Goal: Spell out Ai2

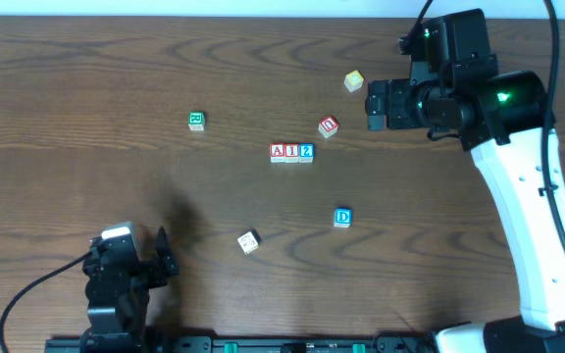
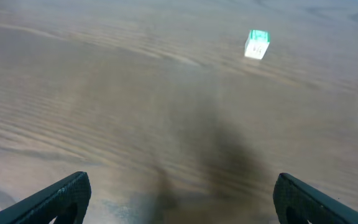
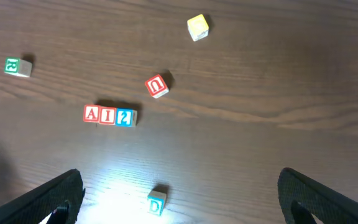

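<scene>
Wood table, middle area: the A cube, I cube and 2 cube sit in one row, sides touching, no gap visible. The row's long axis runs left-right across the overhead view, roughly parallel to the table's far edge. In the right wrist view it dips very slightly toward the 2 end. Characters face up and read A-I-2 upright from overhead, with the A at the left arm's end and the 2 at the right arm's end. The right gripper hovers past the 2 end, well apart from the row, jaws spread wide and empty. The left gripper is at the near-left of the table, jaws also spread, nothing between them. Judgement: the word looks spelled, so the remaining risk is disturbance. The red cube lies skewed near the 2 cube, between the row and the right gripper. A low pass by that arm could shove it into the 2 cube and skew or split the line. The cubes are only butted together, so a graze at either end would likely swing the whole row off axis. The D cube sits apart on the near side and poses the same hazard to a low sweep. Any withdrawal should go up first, then away.
</scene>
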### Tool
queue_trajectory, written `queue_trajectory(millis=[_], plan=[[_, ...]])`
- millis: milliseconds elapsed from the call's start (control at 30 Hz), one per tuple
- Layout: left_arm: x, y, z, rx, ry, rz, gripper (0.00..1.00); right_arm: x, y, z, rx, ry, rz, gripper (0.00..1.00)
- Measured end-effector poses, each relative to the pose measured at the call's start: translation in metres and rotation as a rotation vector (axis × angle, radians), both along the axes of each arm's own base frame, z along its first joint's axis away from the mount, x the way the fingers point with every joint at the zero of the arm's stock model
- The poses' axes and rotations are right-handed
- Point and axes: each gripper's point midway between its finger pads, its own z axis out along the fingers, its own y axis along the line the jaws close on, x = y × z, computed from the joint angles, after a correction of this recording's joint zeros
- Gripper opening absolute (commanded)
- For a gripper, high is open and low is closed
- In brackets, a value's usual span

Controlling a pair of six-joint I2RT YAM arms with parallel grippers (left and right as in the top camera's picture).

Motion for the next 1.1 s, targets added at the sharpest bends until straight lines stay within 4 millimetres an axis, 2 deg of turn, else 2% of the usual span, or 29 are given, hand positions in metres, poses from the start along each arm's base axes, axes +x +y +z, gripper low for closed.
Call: queue_trajectory(millis=[100,267,1100], plan=[[-0.001,0.000,-0.018,-0.001,0.043,0.000,0.96,0.000,0.000,0.000,0.000,0.000,0.000,0.99],[-0.004,-0.003,-0.024,0.010,0.072,-0.024,0.95,0.000,0.000,0.000,0.000,0.000,0.000,0.99],[-0.004,-0.003,-0.024,0.030,0.076,-0.041,0.95,0.002,0.000,0.001,-0.003,-0.009,-0.002,0.99]])
